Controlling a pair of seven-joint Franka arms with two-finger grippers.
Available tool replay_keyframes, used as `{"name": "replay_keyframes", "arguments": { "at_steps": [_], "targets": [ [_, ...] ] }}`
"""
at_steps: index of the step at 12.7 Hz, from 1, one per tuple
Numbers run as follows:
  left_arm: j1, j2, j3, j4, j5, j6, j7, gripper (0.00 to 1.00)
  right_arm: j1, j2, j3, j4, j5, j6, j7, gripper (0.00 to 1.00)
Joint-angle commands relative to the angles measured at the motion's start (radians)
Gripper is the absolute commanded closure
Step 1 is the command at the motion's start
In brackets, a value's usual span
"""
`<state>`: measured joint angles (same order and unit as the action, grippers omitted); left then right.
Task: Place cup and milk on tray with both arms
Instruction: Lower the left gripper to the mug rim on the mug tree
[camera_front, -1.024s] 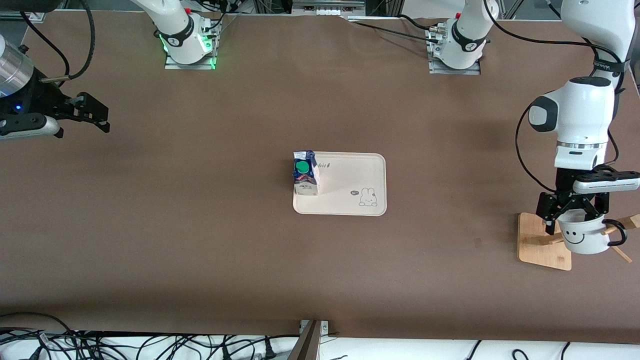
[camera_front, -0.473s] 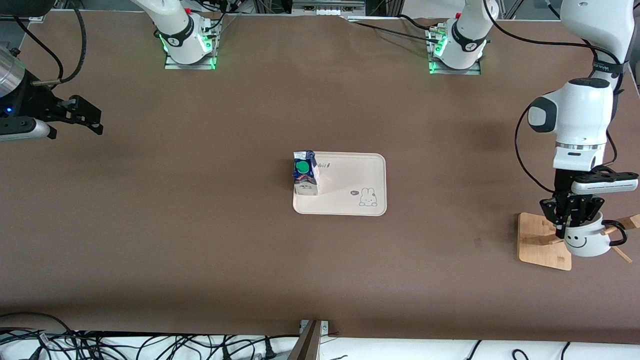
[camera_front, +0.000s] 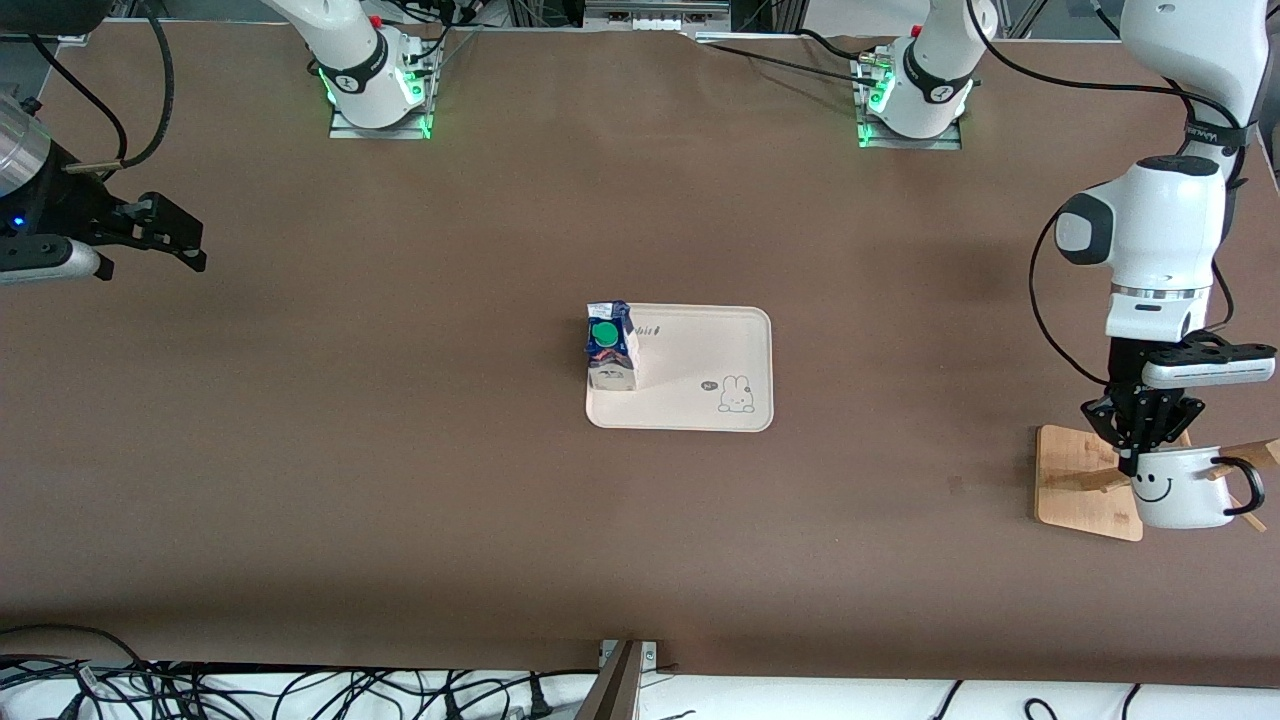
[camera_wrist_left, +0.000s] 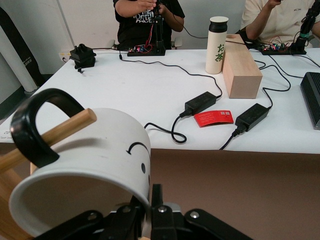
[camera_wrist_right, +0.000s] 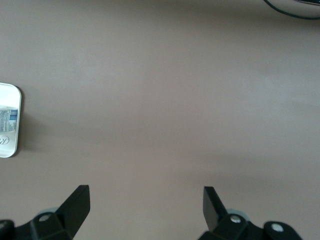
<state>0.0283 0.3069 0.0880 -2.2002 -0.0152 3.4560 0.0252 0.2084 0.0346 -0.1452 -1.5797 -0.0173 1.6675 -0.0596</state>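
Now the left hand pinches the cup rim; right hand waits spread over bare table edge.

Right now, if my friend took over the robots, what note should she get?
Left gripper: shut on the rim of the cup, which hangs by its handle on a peg of the wooden rack at the left arm's end of the table.
Right gripper: open and holding nothing, waiting over the right arm's end of the table.
Done: the milk stands on the tray mid-table.
Left: lift the cup off the peg and set it on the tray.
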Motion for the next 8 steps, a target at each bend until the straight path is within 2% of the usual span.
{"name": "replay_keyframes", "arguments": {
  "at_steps": [1,8],
  "targets": [
    [0.002,-0.009,-0.004,-0.006,0.023,0.0,-0.01,1.0,-0.004,0.007,0.006,0.018,-0.006,-0.003,0.001,0.0],
    [-0.033,-0.097,-0.027,-0.081,0.012,-0.003,-0.039,1.0,-0.004,0.007,0.006,0.018,-0.006,0.005,0.001,0.0]
  ]
}}
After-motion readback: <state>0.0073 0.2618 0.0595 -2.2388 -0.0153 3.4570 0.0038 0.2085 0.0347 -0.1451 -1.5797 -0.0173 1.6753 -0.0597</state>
